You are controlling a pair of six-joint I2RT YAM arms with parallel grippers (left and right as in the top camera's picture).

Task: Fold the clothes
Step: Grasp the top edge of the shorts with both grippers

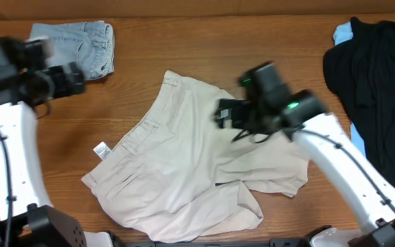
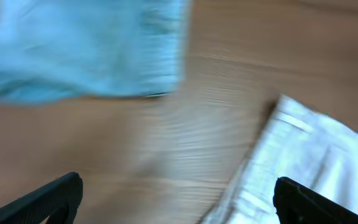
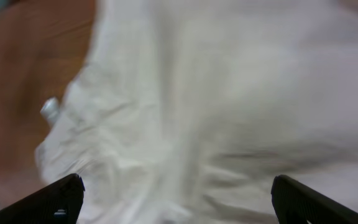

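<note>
I count one khaki shorts [image 1: 184, 151] rumpled mid bench [image 1: 218, 41], one denim shorts [image 1: 81, 44] folded far left, one black garment [image 1: 372, 82], one pale-blue piece [image 1: 343, 32] at right, left jaws and right jaws both spread, empty

Matt beige cloth shorts [image 1: 184, 158], wood-grain table [image 1: 204, 41]

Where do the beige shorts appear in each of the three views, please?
Overhead: beige shorts lie mid-table.
Left wrist: beige shorts at lower right.
Right wrist: beige shorts fill most of the frame.
Shared landmark: the brown wooden table.
</note>
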